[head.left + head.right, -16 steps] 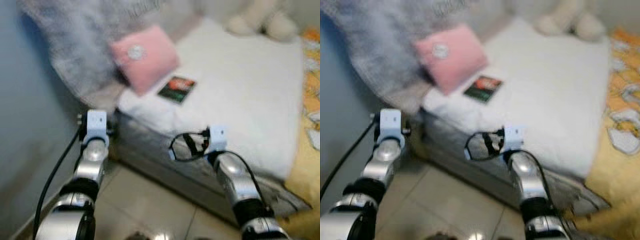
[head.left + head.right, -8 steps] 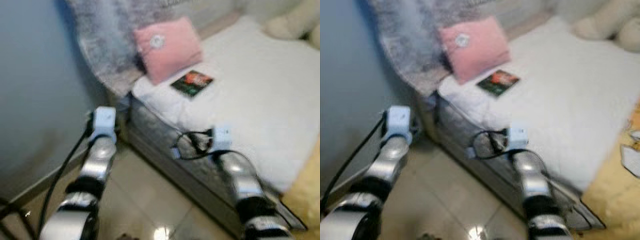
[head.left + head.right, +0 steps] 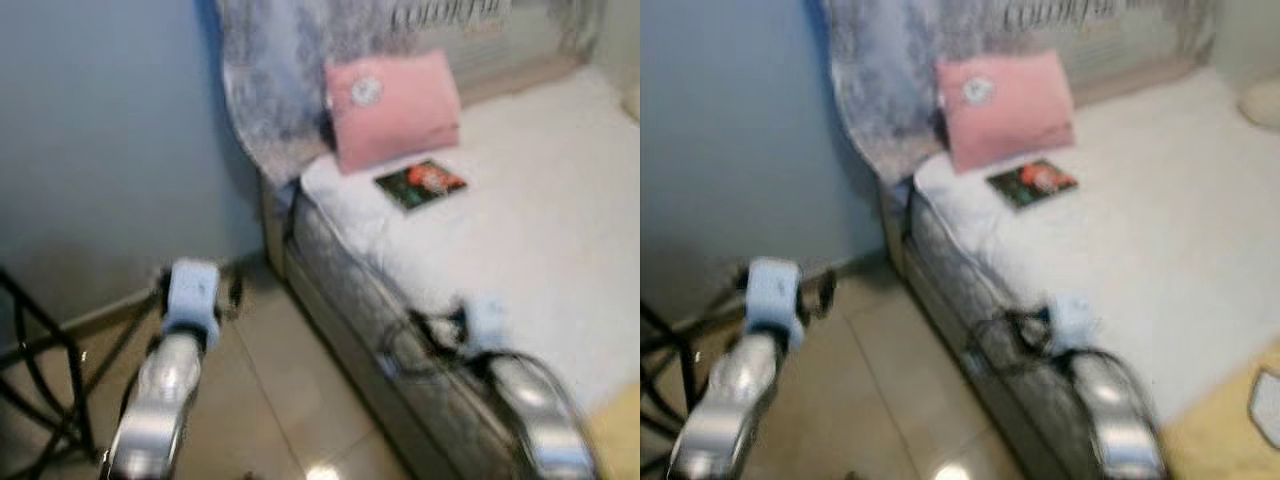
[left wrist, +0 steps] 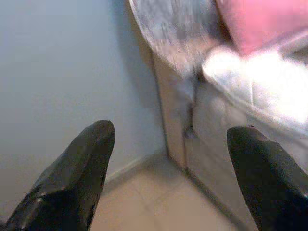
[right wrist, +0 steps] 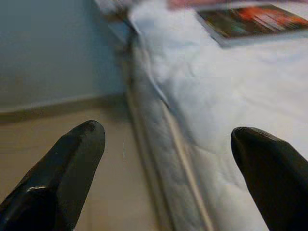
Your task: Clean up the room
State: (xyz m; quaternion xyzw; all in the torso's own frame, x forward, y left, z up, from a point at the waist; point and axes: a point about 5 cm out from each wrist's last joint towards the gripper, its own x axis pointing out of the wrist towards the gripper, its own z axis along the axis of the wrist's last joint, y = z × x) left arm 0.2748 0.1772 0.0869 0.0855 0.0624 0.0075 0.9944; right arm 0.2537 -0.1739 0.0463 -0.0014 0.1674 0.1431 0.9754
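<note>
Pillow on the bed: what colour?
Pink pillow, clearest in the left eye view.

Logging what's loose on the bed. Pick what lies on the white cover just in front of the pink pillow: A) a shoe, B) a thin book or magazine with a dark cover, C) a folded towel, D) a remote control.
B: a flat, dark-covered book lies on the white bed cover right below the pink pillow.

Both arms blurred. Left arm (image 3: 160, 410): silver casing, pale blue block at the wrist, black cable alongside. Right arm (image 3: 535, 420): same silver casing and pale blue wrist block, looped black cable. Each tool: two glossy black, rounded, tapering fingers (image 4: 72, 183).
</note>
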